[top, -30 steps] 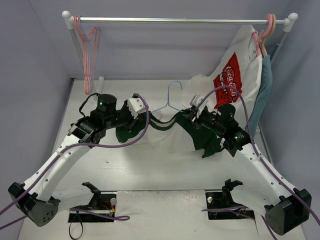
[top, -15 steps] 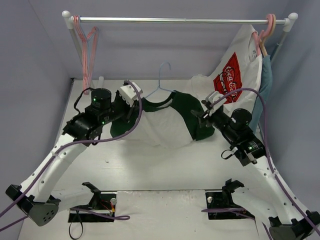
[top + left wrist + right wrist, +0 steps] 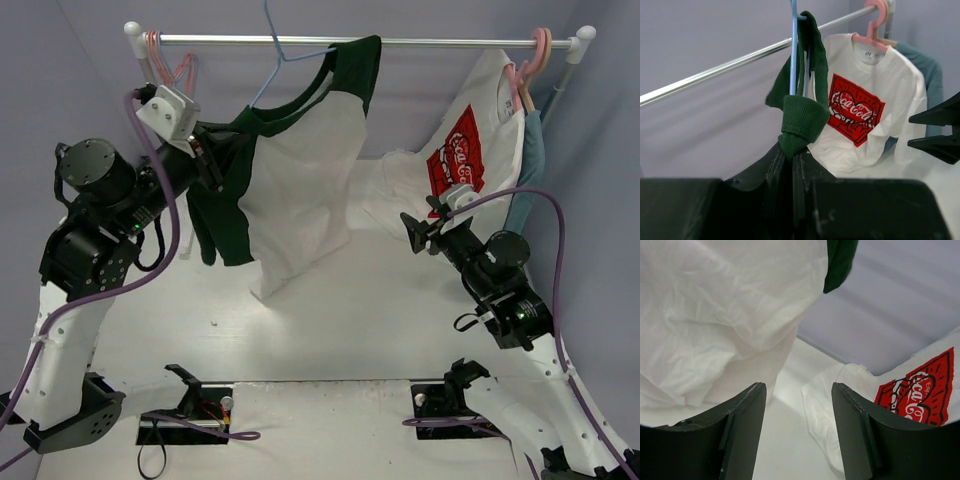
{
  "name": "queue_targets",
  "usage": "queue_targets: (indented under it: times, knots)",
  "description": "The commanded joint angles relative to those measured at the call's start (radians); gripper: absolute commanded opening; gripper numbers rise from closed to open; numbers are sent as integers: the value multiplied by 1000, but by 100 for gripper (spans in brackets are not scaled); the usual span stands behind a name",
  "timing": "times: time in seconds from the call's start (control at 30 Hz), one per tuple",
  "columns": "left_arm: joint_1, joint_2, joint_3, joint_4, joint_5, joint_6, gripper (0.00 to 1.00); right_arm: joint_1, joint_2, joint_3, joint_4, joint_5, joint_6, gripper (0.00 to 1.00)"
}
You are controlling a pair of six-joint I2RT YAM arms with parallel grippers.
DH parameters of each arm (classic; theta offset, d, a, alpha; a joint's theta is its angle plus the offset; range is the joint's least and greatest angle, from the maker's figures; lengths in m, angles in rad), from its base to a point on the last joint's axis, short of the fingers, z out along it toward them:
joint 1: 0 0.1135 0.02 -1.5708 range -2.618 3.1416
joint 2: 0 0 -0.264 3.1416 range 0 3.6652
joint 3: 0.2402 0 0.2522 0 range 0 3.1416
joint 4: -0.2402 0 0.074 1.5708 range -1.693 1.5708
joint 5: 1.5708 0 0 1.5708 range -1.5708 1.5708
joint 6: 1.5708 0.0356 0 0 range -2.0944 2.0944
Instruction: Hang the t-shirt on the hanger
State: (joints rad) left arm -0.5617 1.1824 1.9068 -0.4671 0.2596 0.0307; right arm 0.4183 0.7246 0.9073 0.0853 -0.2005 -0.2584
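**T-shirt held aloft on the blue hanger, up by the rail**

T-shirt (image 3: pixel 300 180) hangs in the air at the back of the workspace. Its body panel is white, and its sleeves and neckband are dark green. It sits aslant. One green sleeve is up against the rail (image 3: pixel 420 42), and the other shoulder is lower, towards the left. The white hem hangs down over the worktop (image 3: pixel 340 320); whether it touches cannot be told.

The light-blue wire hanger (image 3: pixel 265 83) is threaded through the neck. Its stem rises past the rail and leaves the top of the overhead view, so the hook is hidden.

The left tool (image 3: pixel 207 165) is clamped on the lower green shoulder. In the left wrist view its fingers are pressed together on the bunched green shoulder (image 3: pixel 802 120), and the hanger's blue wire (image 3: pixel 792 50) rises straight out of the cloth there.

The right tool (image 3: pixel 412 232) sits well to the right of the t-shirt. Its fingers are spread and nothing is between them. The right wrist view shows the same gap (image 3: pixel 799 440), with the white panel (image 3: pixel 715 315) ahead.

A white t-shirt with a red logo (image 3: pixel 465 150) hangs from a pink hanger (image 3: pixel 535 55) at the rail's right end. A teal garment (image 3: pixel 530 170) hangs beside it. More pink hangers (image 3: pixel 172 75) hang at the left end.
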Motion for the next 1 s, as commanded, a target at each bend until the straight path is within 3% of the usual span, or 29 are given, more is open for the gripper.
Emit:
queue_targets:
  times: [0.0,0.23,0.43,0.6,0.73,0.97]
  knots:
    - [3,-24,35,120,26,-63,0,-1,-14,18,88,36,1,56]
    - [3,-10,41,116,78,-146,0,-1,-19,-7,91,50,-1,56]
    - [3,91,144,-65,-94,-137,0,-1,-24,-16,85,81,15,57]
    - [3,150,66,-16,-250,-126,0,-1,-13,-25,88,75,45,57]
    - [-42,238,135,21,-342,-127,0,-1,-10,-31,80,62,64,57]
    - [-201,409,263,122,-618,52,0,-1,-24,-38,62,62,71,57]
